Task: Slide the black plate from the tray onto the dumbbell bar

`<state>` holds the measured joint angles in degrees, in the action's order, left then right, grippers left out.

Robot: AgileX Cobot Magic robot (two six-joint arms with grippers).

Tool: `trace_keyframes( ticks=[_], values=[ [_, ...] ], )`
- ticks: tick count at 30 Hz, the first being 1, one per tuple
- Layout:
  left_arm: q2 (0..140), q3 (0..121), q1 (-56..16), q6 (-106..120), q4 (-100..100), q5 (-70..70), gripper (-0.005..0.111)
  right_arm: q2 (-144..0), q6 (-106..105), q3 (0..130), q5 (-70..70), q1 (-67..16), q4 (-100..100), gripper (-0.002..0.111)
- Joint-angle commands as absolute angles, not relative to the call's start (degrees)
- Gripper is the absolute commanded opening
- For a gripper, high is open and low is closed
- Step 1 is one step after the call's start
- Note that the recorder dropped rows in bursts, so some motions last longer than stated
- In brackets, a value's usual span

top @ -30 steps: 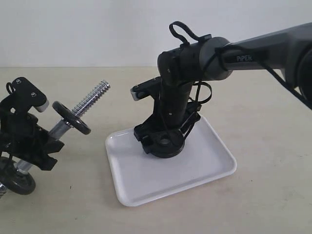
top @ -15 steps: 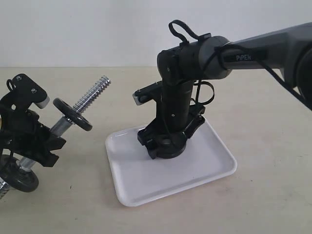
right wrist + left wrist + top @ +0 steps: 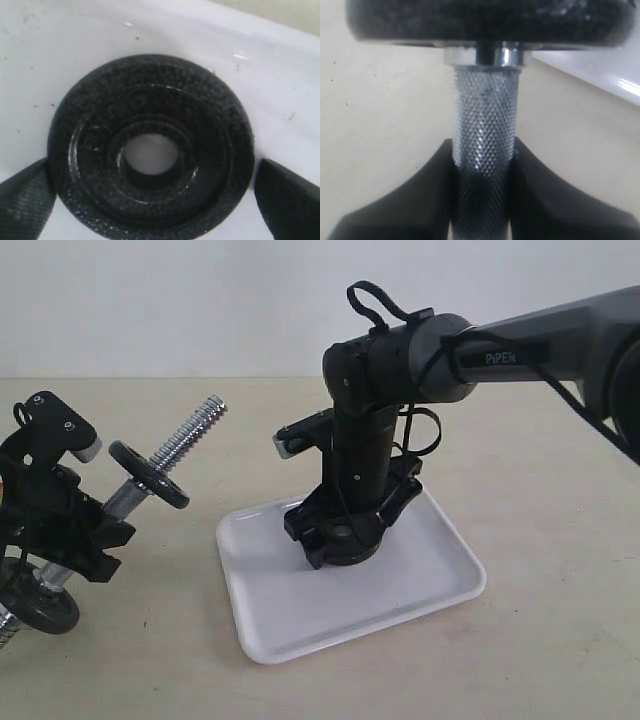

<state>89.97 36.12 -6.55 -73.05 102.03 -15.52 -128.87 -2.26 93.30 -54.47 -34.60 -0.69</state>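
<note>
The black plate [image 3: 341,537] [image 3: 150,160] lies on the white tray [image 3: 400,590] [image 3: 75,40]. My right gripper [image 3: 338,523] [image 3: 155,195] is open and straddles it: one finger [image 3: 25,200] touches the rim, the other finger [image 3: 290,195] shows a thin gap. My left gripper [image 3: 72,530] [image 3: 482,150] is shut on the knurled middle of the dumbbell bar [image 3: 185,445] [image 3: 482,120] and holds it tilted, threaded end toward the tray. One black disc [image 3: 148,475] [image 3: 485,20] sits on the bar above the grip, another [image 3: 40,608] at its lower end.
The beige tabletop [image 3: 540,640] surrounds the tray. The tray's corner [image 3: 600,70] shows beyond the disc in the left wrist view. The right arm [image 3: 540,335] reaches in from the upper right above the table.
The right gripper has shifted slightly sideways around the plate and turned a little. The left gripper has tilted the bar a bit; its disc and threaded end sit slightly higher.
</note>
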Motion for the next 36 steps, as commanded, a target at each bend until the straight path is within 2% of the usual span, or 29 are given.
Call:
trace_keyframes(
  ticks=[1,13,18,36],
  values=[
    [86.70,38.57,-6.55,-73.79,99.95,-16.88,0.004,-131.97,-3.72,91.56,-51.56,-34.34,-0.77,0.105],
    [86.70,38.57,-6.55,-73.79,99.95,-16.88,0.004,-131.97,-6.15,93.38,-48.38,-34.34,-1.01,0.105],
    [86.70,38.57,-6.55,-73.79,99.95,-16.88,0.004,-131.97,-5.89,96.82,-51.51,-34.34,-1.24,0.105],
    [86.70,38.57,-6.55,-74.04,99.95,-17.46,0.004,-132.54,-5.89,96.93,-57.85,-34.34,-1.77,0.105]
  ],
)
